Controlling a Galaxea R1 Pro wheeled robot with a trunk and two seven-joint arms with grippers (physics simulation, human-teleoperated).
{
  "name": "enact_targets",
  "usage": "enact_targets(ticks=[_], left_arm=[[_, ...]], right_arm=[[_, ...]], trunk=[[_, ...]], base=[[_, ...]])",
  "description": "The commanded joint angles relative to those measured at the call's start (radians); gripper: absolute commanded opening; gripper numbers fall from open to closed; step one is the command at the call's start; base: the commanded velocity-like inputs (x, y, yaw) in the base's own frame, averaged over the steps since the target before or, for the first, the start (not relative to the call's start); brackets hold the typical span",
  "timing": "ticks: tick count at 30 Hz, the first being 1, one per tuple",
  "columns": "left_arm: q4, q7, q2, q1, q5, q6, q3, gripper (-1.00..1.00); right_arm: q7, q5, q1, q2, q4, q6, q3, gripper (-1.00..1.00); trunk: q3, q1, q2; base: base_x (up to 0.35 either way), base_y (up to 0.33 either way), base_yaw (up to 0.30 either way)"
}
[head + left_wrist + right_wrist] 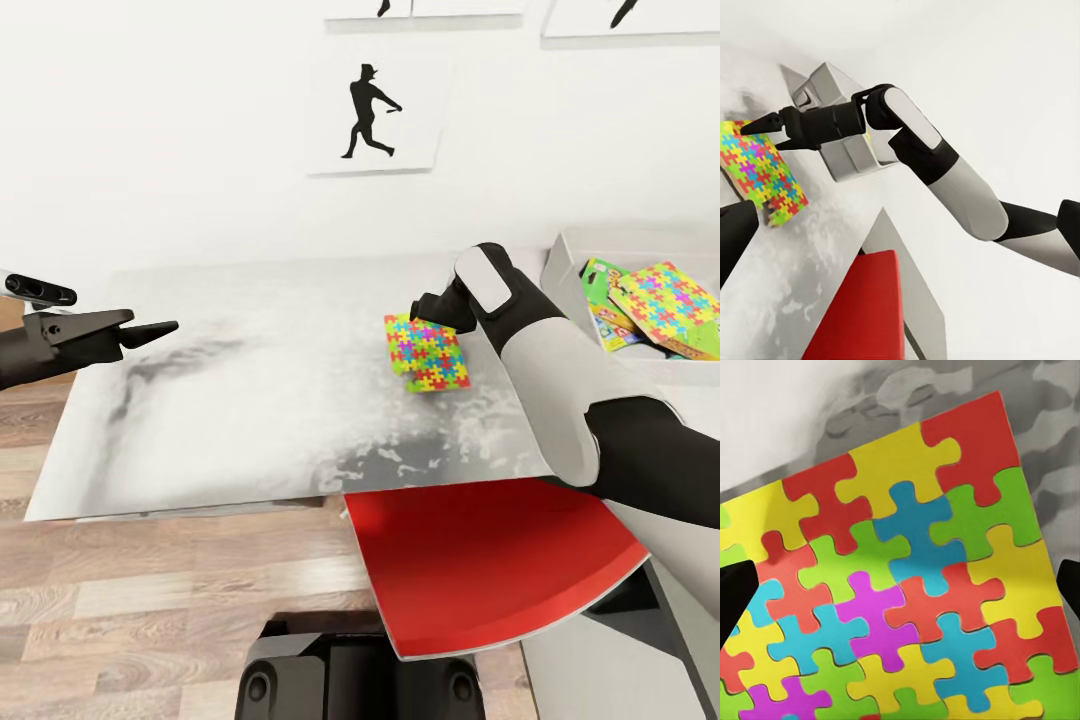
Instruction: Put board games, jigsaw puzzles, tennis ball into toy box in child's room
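Observation:
One jigsaw puzzle (427, 352) lies flat on the table (250, 400), right of centre, its yellow, green, red and blue pieces large in the right wrist view (907, 577). My right gripper (418, 310) hovers open just over its far edge, one fingertip (735, 592) at each side of the square. The left wrist view shows those open fingers (765, 135) above the puzzle (761, 172). The toy box (570, 250) stands at the table's right end. It holds a second jigsaw puzzle (668, 305) and a green-edged board game (603, 275). My left gripper (150, 330) hangs open and empty over the table's left end.
A red seat (480, 560) juts out under the table's front edge, below my right arm. A black silhouette print (372, 112) hangs on the white wall behind. Wood plank floor (150, 590) lies in front, with my base (360, 670) at the bottom.

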Motion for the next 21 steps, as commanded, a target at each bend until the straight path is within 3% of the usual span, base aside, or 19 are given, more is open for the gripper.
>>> enact_targets(ticks=[1, 9, 21], left_arm=[[0.001, -0.003, 0.001, -0.001, 0.002, 0.003, -0.002, 1.00], [0.001, -0.003, 0.001, -0.001, 0.002, 0.003, -0.001, 1.00], [0.001, -0.003, 0.001, -0.001, 0.002, 0.003, -0.001, 1.00]], right_arm=[[-0.008, -0.024, 0.000, -0.001, 0.041, 0.001, 0.006, 1.00], [-0.008, -0.023, -0.001, -0.001, 0.038, 0.000, 0.006, 1.00], [-0.008, -0.023, -0.001, -0.001, 0.036, 0.000, 0.006, 1.00]], trunk=[[-0.001, 0.001, -0.001], [-0.001, 0.001, -0.001], [-0.001, 0.001, -0.001]], base=[[-0.006, 0.005, 0.000], [-0.024, 0.026, 0.000], [-0.182, 0.215, 0.000]])
